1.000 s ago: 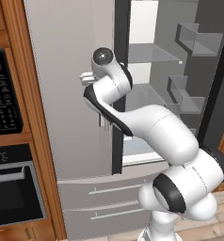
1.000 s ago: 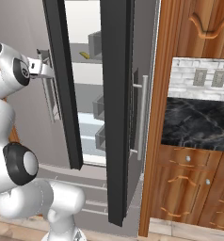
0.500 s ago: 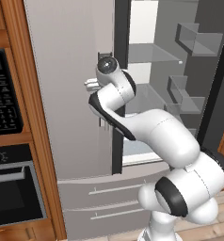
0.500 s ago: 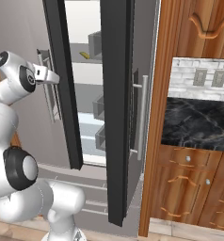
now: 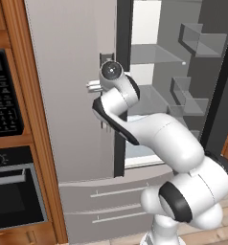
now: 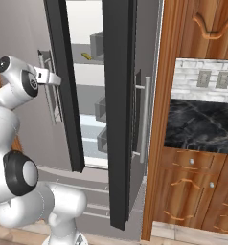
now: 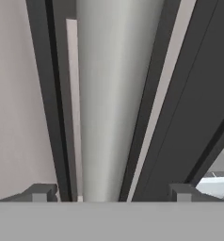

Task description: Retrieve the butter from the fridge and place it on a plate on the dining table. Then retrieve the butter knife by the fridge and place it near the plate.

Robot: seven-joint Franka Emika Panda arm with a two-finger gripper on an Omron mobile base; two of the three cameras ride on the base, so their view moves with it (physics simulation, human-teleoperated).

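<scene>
Looking from behind the arm's left, forward at the fridge (image 5: 77,95) with its right door swung open, oven (image 5: 10,191) at the left edge. From behind the right, same fridge (image 6: 120,110) seen into its open gap (shelves shared by both), counter (image 6: 202,124) beyond. From the hand, pressed up close against the door handle (image 7: 104,103), running lengthwise.

The butter (image 6: 86,56) lies on an upper shelf inside the fridge (image 6: 117,115), in plain view left of its half-open right door.
</scene>
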